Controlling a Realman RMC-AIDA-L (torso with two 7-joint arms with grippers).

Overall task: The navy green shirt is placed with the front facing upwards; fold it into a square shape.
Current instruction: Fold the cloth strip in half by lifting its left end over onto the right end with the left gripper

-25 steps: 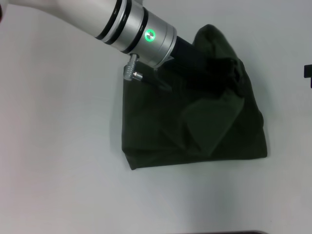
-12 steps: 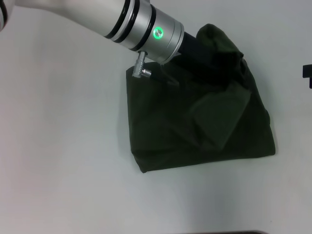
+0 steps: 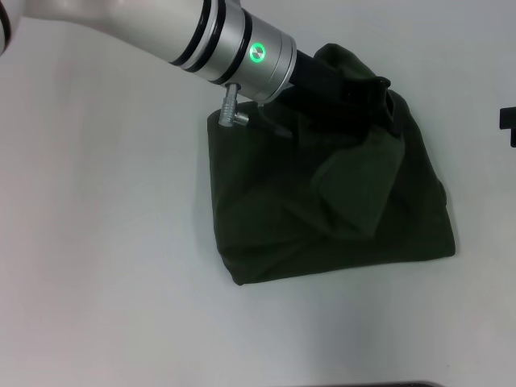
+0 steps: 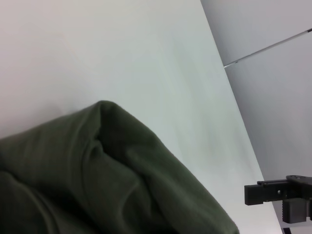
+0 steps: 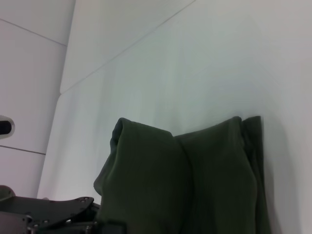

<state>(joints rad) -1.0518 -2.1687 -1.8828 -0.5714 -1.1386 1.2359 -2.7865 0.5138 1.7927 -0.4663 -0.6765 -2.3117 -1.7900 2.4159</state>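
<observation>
In the head view, the navy green shirt (image 3: 330,201) is seen bunched on the white table (image 3: 105,242), its far edge raised and pinched by the left gripper (image 3: 367,97). In the left wrist view, the right gripper (image 4: 280,195) is seen parked well apart; its finger state cannot be told.

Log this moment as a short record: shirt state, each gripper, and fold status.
shirt: dark green shirt lies bunched in a rough folded block on the white table, far edge lifted, no lettering visible
left gripper: over the shirt's far edge, fingers hidden in cloth
right gripper: only a dark tip at the table's right edge, away from the shirt
fold status: not yet a neat square; creased and uneven
</observation>
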